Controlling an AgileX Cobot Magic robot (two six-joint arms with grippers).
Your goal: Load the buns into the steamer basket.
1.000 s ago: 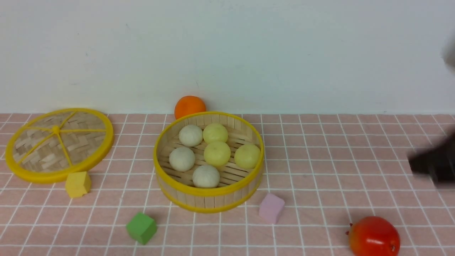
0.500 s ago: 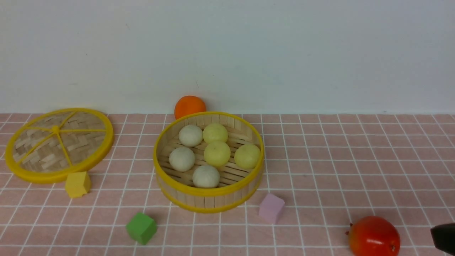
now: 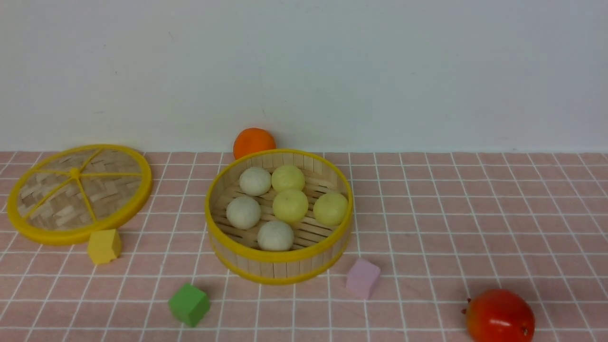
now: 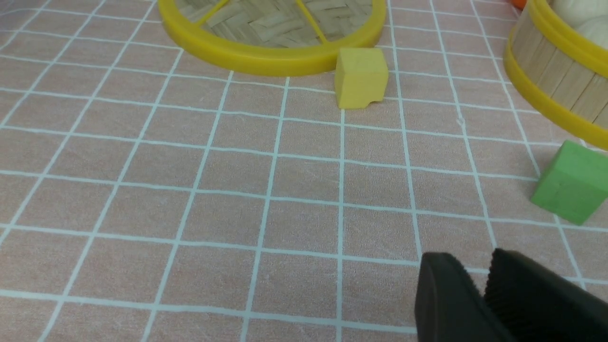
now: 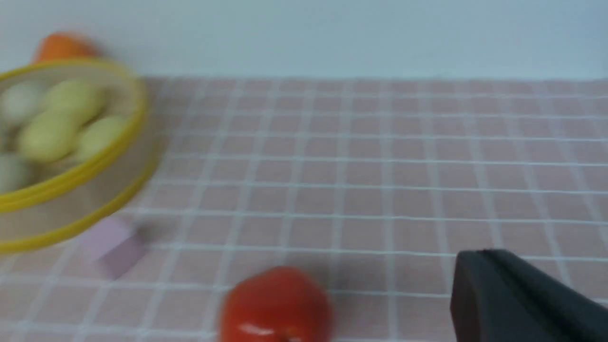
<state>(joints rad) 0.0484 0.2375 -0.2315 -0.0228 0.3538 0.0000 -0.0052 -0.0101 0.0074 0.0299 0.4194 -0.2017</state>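
Observation:
The steamer basket (image 3: 280, 259) stands mid-table. Six buns lie inside it: three off-white ones (image 3: 243, 212) on its left and front, three pale yellow ones (image 3: 290, 205) in its middle and right. Neither gripper shows in the front view. In the left wrist view my left gripper (image 4: 475, 261) is part open and empty, low over bare cloth, with the basket wall (image 4: 551, 71) off to one side. In the blurred right wrist view my right gripper (image 5: 479, 256) is shut and empty, well apart from the basket (image 5: 71, 185).
The woven lid (image 3: 78, 192) lies flat at the left. An orange (image 3: 253, 141) sits behind the basket by the wall. A yellow cube (image 3: 103, 245), a green cube (image 3: 189, 304) and a pink cube (image 3: 362, 278) lie around the basket. A red fruit (image 3: 498, 316) is at front right.
My right arm has drawn back from the right edge of the front view, dropping low and then leaving it. The basket and buns have not moved.

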